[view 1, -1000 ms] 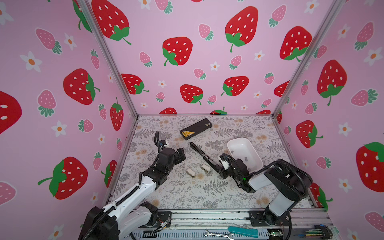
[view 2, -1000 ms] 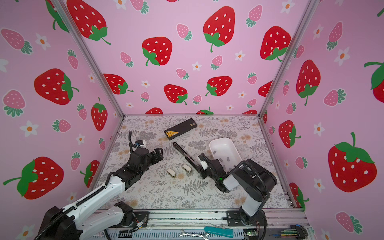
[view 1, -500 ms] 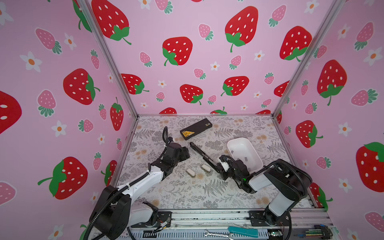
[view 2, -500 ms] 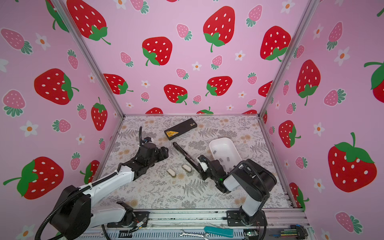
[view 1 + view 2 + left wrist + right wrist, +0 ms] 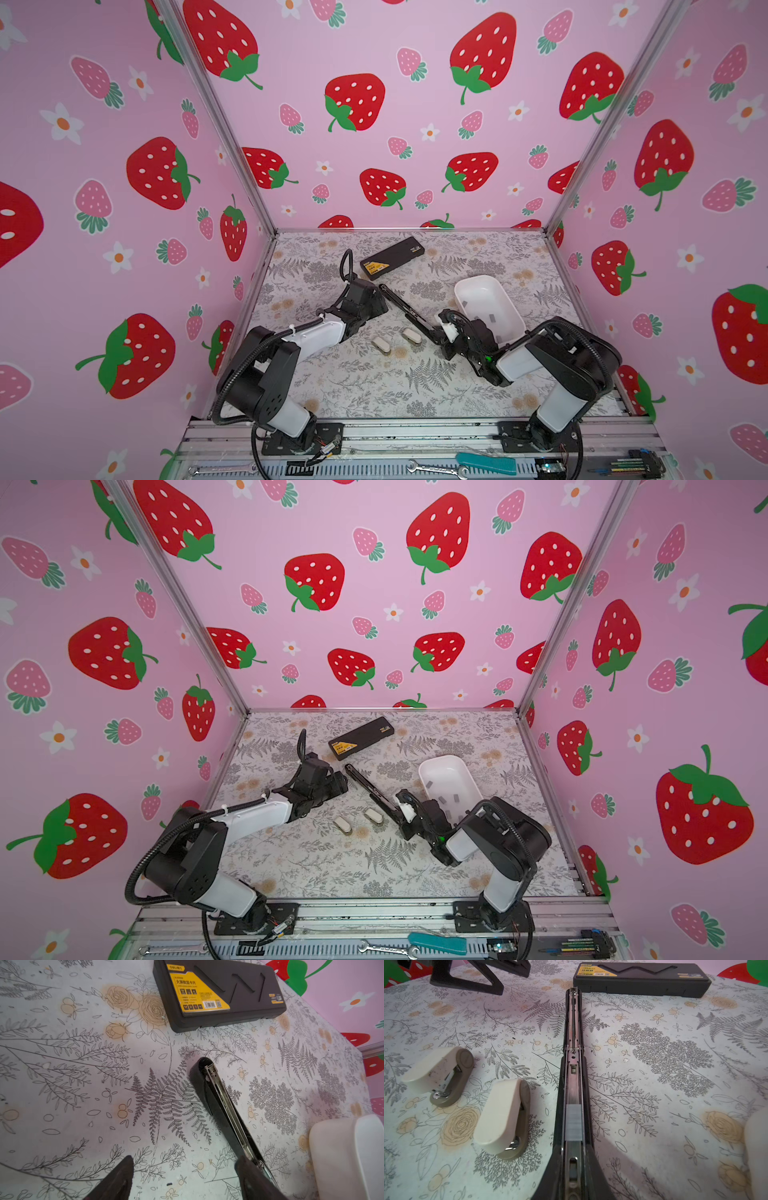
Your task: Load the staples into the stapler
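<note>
In both top views the black stapler (image 5: 405,309) lies opened flat, centre frame, on the worktop (image 5: 374,386). The right gripper (image 5: 573,1176), its fingers cut off at the frame edge, clamps the stapler's near end. A staples strip (image 5: 573,1122) sits in the channel. The left gripper (image 5: 185,1178) gapes wide and holds nothing; one finger (image 5: 253,1178) overlaps the rail, contact unclear. More strips (image 5: 492,318) lie in the white tray (image 5: 465,286), right of centre, partly hidden.

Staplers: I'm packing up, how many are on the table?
3: black stapler opened flat mid-table, cream stapler beside it, second cream stapler beyond that. None apparently hidden.
</note>
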### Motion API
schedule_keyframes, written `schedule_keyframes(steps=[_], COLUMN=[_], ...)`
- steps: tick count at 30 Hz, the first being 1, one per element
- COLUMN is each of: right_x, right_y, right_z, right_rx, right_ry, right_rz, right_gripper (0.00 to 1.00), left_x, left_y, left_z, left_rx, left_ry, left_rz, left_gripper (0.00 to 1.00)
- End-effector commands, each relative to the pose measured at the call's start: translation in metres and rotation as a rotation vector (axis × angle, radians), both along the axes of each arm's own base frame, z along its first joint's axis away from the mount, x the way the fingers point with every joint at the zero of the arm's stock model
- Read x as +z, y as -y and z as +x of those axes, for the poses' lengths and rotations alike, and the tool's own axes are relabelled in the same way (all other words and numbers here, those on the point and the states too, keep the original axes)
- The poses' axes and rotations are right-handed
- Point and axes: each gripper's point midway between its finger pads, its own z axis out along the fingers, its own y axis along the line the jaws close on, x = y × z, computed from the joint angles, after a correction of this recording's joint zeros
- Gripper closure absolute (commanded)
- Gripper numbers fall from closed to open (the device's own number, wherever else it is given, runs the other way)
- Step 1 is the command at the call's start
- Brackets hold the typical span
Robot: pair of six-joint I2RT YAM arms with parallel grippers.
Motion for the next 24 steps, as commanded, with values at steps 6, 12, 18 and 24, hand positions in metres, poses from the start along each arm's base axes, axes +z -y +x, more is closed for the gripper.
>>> schedule_keyframes(steps=[6, 12, 18, 24], right_x=[-0.002, -0.001, -0.003, -0.003], right_y=[-0.002, -0.005, -0.007, -0.009], right_z=[-0.007, -0.013, -0.011, -0.01], right_rx=[0.027, 0.061, 0.071, 0.099], right_ry=[-0.031, -0.058, -0.086, -0.101], right_rz=[0.024, 0.056, 0.071, 0.095], right_gripper=[0.93, 0.93, 0.97, 0.99], left_x=[0.004, -0.007, -0.03, -0.046], left_y=[0.02, 0.045, 0.052, 0.059], left_z=[0.024, 0.037, 0.042, 0.047], left_rx=[-0.008, -0.07, -0.024, 0.008], left_ry=[0.027, 0.023, -0.056, -0.094], left_rz=[-0.094, -0.183, -0.231, -0.274], left_gripper=[0.2, 0.19, 0.19, 0.19])
